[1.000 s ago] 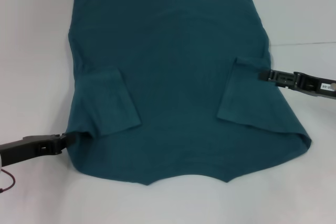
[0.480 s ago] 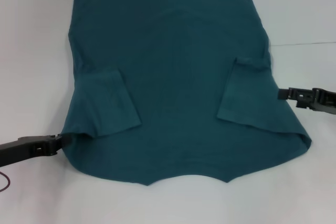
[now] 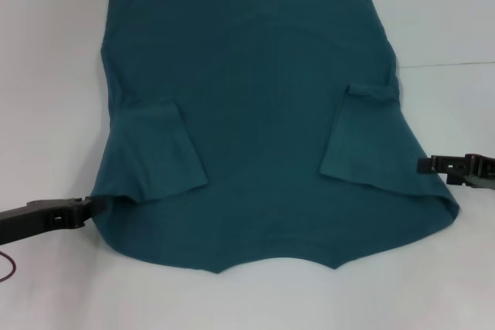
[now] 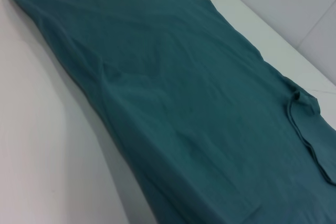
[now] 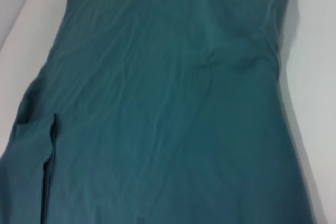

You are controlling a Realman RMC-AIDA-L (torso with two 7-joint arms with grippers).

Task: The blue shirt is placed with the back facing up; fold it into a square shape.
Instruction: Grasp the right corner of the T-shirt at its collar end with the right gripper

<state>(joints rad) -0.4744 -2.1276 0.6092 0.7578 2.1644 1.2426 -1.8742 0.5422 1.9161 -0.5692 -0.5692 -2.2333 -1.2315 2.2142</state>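
The blue shirt (image 3: 255, 106) is spread flat on the white table (image 3: 46, 52), both sleeves folded inward. Its near left corner is touched by the left gripper (image 3: 94, 205); the grip cannot be told. The right gripper (image 3: 421, 165) is held just beside the shirt's right edge, its state equally unclear.

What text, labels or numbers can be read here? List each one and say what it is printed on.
None can be read. The blue shirt shows only its plain back, with no print or tag in any view. The left gripper and right gripper carry no legible markings.
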